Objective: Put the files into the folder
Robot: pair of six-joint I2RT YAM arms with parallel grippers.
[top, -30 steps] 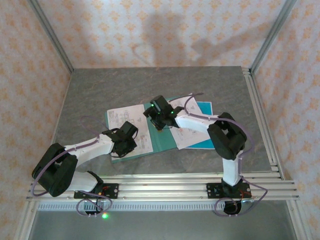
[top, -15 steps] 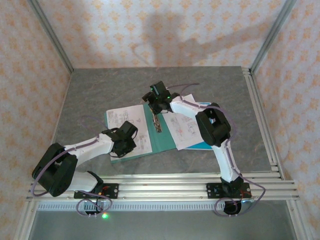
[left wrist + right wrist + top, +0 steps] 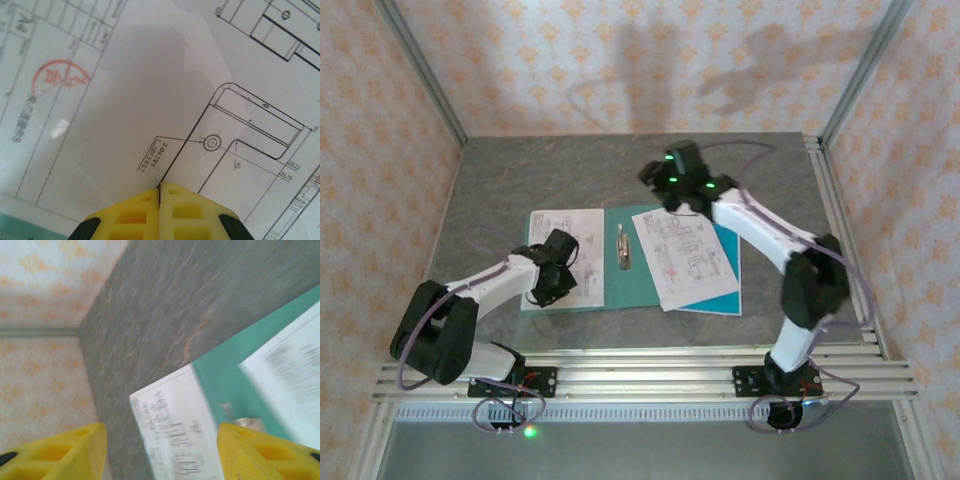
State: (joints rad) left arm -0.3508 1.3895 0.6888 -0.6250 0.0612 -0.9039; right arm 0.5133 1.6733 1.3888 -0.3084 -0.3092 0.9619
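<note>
Currently my left gripper (image 3: 160,189) is clenched, tips together with nothing between them, pressing down on the left sheet (image 3: 563,232) close to its near edge. My right gripper (image 3: 160,432) is released: the jaws stand partly open, hold nothing, and hang raised over the far edge of the folder (image 3: 620,290).

The folder lies open and flat, and its clip (image 3: 624,247) runs far-to-near between my two arms. Both files rest on it, the left sheet on the left cover and the right sheet (image 3: 685,258) on the right cover.

From the right gripper, the right sheet lies down and toward my base. Its long axis runs far-to-near but is skewed against the clip line, with its near corner at the cover's edge. The right arm is nearer, so I judge that squaring this sheet falls to it.

The table (image 3: 540,170) is grey and flat, with open room beyond the folder up to the patterned walls (image 3: 620,60).
</note>
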